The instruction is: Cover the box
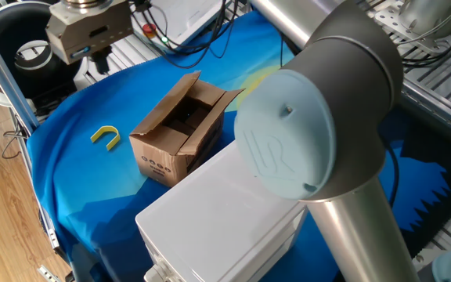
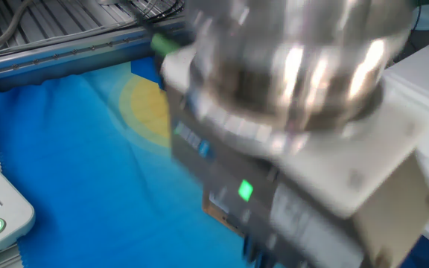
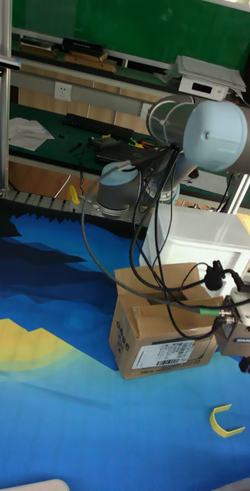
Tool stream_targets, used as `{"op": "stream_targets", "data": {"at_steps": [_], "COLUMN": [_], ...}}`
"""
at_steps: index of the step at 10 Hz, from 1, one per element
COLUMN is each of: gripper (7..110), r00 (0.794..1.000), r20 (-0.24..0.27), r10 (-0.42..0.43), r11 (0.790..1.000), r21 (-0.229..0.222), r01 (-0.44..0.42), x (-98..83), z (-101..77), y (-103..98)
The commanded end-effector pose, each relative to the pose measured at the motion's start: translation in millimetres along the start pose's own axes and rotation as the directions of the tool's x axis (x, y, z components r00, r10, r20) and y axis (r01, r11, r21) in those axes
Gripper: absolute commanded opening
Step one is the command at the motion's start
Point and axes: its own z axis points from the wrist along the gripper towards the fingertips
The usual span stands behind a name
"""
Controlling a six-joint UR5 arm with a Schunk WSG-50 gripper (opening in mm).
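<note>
The box is a small brown carton standing on the blue cloth, its top flaps up and its inside open. In the tall fixed view the box shows a printed label on its side. My gripper hangs above the cloth at the far left, well apart from the box and higher than it. Its dark fingers read as one narrow stub with nothing between them. The tall fixed view has the gripper to the right of the box. In the other fixed view the blurred gripper body fills much of the right half and hides nearly all of the box.
A large white plastic box stands right beside the carton. A yellow U-shaped piece lies on the cloth to its left. The arm's big grey joint blocks the right side. Cables hang over the carton.
</note>
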Motion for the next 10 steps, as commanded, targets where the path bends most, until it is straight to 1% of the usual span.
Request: {"op": "stream_targets", "data": {"at_steps": [1, 2, 3, 4, 5, 6, 7, 8, 9, 10], "gripper": [7, 7, 7, 7, 7, 7, 7, 7, 7, 7], "r00": [1.000, 1.000, 0.999, 0.997, 0.995, 0.994, 0.994, 0.995, 0.996, 0.997], "r20": [0.008, -0.011, -0.029, -0.058, -0.068, -0.067, -0.066, -0.061, -0.058, -0.042], "r10": [0.006, -0.008, -0.031, -0.060, -0.072, -0.086, -0.087, -0.084, -0.072, -0.065], "r11": [1.000, 1.000, 0.999, 0.997, 0.997, 0.996, 0.996, 0.996, 0.997, 0.998], "r21": [-0.011, 0.020, 0.039, 0.045, 0.035, 0.022, 0.018, 0.025, 0.011, 0.007], "r01": [-0.006, 0.009, 0.033, 0.063, 0.075, 0.087, 0.089, 0.086, 0.072, 0.065], "x": [-7.2, 4.8, 18.9, 36.9, 50.3, 60.3, 63.9, 56.7, 43.9, 31.3], "z": [3.4, -8.3, -20.4, -30.3, -36.6, -40.9, -42.9, -40.7, -35.2, -28.7], "y": [4, -5, -14, -21, -26, -31, -34, -35, -26, -19]}}
